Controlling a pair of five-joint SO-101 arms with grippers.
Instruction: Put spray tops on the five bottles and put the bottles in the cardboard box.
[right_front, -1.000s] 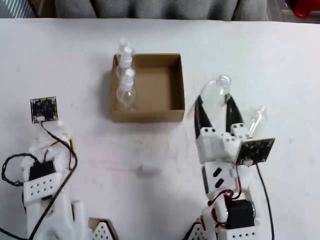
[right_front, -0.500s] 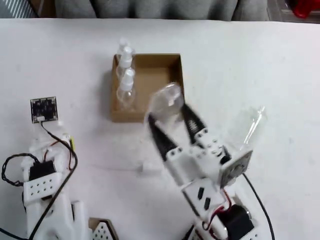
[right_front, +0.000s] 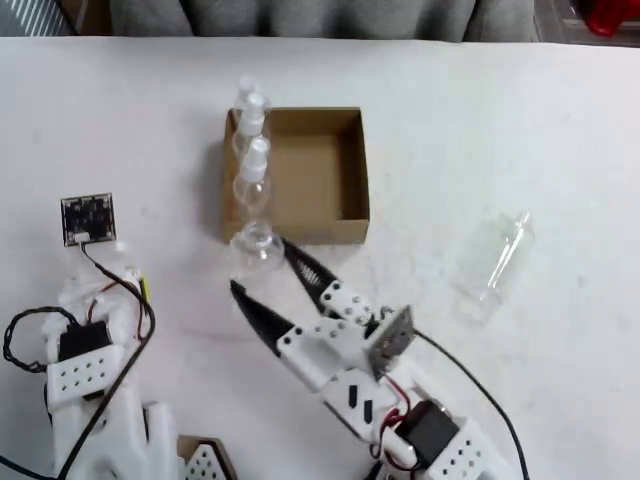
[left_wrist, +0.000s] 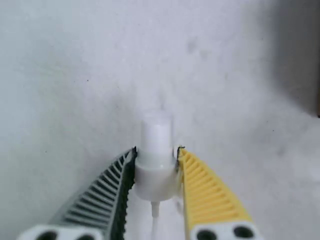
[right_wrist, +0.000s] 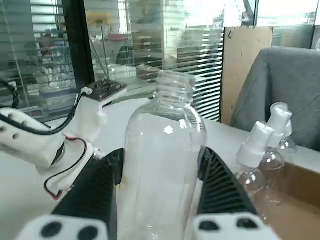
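My right gripper is shut on a clear bottle with no top, held upright just in front of the cardboard box's near-left corner. In the right wrist view that bottle stands between the black fingers. My left gripper is shut on a white spray top, close above the table; the left arm is at the front left. Three bottles with spray tops stand along the box's left wall. Another topless clear bottle lies on the table at the right.
The white table is open behind and to the right of the box. From the right wrist, the capped bottles and the box's rim are close beside the held bottle, and the left arm lies on the other side.
The right arm has swung left with the clear bottle, from right of the box, across its front, to its near-left corner. The left arm has not moved.
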